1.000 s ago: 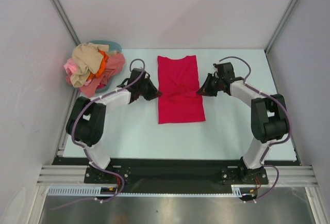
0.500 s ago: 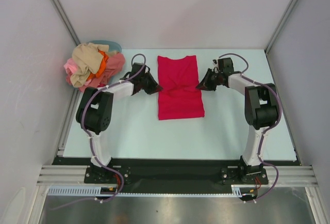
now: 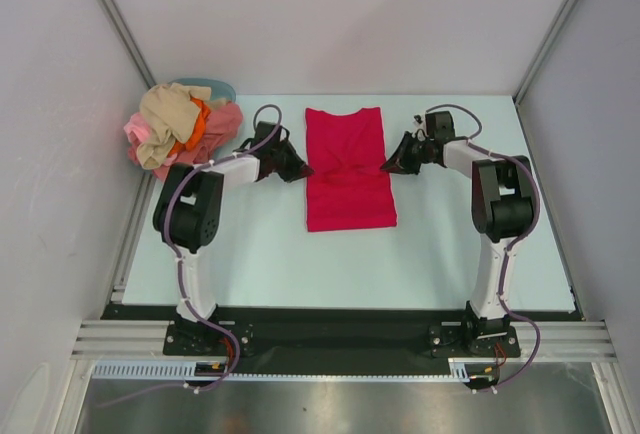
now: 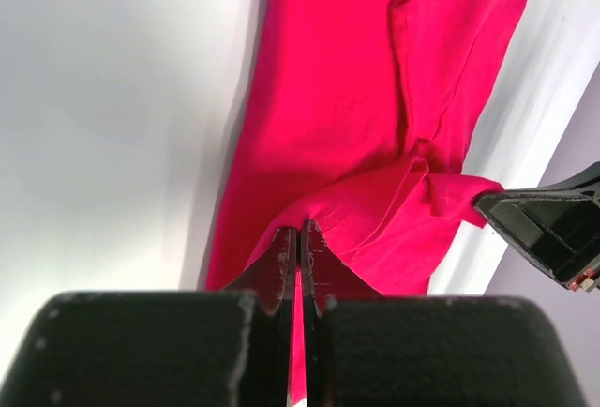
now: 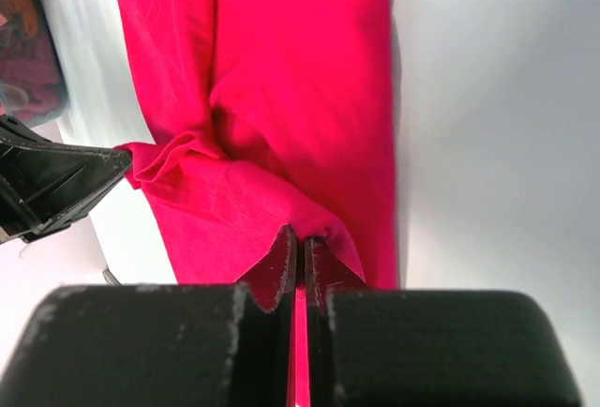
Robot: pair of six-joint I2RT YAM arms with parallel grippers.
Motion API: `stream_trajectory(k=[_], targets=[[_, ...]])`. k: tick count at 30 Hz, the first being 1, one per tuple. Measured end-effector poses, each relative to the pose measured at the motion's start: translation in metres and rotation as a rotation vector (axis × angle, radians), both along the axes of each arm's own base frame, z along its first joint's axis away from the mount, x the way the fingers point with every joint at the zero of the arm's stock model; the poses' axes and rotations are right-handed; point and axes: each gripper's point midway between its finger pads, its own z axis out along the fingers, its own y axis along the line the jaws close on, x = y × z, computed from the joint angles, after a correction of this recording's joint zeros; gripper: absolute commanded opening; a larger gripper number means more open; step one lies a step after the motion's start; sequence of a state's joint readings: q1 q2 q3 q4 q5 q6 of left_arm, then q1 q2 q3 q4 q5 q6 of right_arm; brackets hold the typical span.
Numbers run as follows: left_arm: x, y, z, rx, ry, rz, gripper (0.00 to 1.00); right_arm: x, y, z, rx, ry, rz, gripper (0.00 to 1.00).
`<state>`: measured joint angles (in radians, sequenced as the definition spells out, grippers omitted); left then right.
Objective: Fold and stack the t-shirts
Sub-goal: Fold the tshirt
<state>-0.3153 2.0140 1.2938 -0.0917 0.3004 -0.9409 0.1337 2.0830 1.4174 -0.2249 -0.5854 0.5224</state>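
Observation:
The crimson-red t-shirt [image 3: 347, 169] lies as a long strip in the middle of the table. My left gripper [image 3: 302, 168] is shut on a fold of its left edge [image 4: 323, 215]. My right gripper [image 3: 387, 165] is shut on a fold of its right edge [image 5: 309, 215]. Both pinch the cloth about halfway along the strip, and the lifted fold runs across between them. The other t-shirts [image 3: 180, 132], beige, pink and orange, lie in a heap at the far left.
A light-blue round tub [image 3: 215, 89] sits under and behind the heap of shirts. White walls close in the table on three sides. The other gripper's black tip shows at the edge of each wrist view [image 4: 553, 229] [image 5: 52, 182].
Both grippers have moved away from me along the shirt's edges, carrying the near part of the shirt with them. The red strip is now shorter at its near end.

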Motion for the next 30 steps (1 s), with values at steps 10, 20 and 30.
stream_trajectory(k=[10,20,30], targets=[[0.011,-0.001,-0.004,0.018,0.007,-0.022,0.47,0.013,-0.009,-0.002,0.008,-0.008,-0.016,0.32],[0.009,0.039,0.064,0.253,-0.178,0.028,0.53,0.031,-0.059,0.03,-0.127,-0.095,-0.093,0.54],[-0.048,-0.052,0.042,0.136,-0.21,-0.258,0.41,-0.049,0.037,0.038,-0.045,-0.138,0.112,0.29]])
